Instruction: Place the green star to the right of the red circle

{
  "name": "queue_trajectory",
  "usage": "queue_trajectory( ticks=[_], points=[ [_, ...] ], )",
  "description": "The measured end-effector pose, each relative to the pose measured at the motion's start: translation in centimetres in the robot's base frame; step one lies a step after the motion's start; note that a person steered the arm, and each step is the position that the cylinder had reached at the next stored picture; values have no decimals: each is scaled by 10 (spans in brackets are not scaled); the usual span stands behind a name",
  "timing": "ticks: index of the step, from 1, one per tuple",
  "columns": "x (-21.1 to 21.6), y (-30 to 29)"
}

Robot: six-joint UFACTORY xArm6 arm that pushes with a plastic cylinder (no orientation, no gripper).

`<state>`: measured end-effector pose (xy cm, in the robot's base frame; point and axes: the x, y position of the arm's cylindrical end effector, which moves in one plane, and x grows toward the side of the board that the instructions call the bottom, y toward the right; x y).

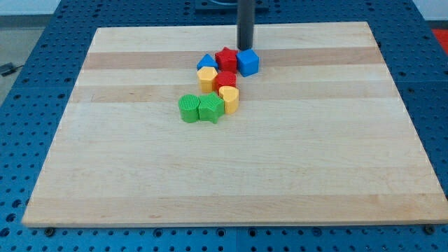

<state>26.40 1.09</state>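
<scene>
Light is bright and even, coming from above, so the wooden board point(231, 175) reads pale with no hard glare. Shadows are soft and short: a faint dark patch sits under the rod point(246, 24) near the board's top edge, and thin ones hug the blocks' lower sides. The picture is slightly soft overall; block edges look a little fuzzy. The board's side edges slant inward toward its top corners, without visible curving.

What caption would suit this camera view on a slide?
My tip is moving behind the blue cube, far from the green star.
</scene>
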Motion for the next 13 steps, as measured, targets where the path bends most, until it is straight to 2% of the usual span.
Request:
queue_trajectory(
  ticks=[4,5,6,7,9,11,12,13],
  points=[
    [19,-68],
    [44,-96],
    [101,-110],
    [150,-83],
    [193,-34],
    [196,-41],
    [222,-70],
    [255,-43]
  ],
)
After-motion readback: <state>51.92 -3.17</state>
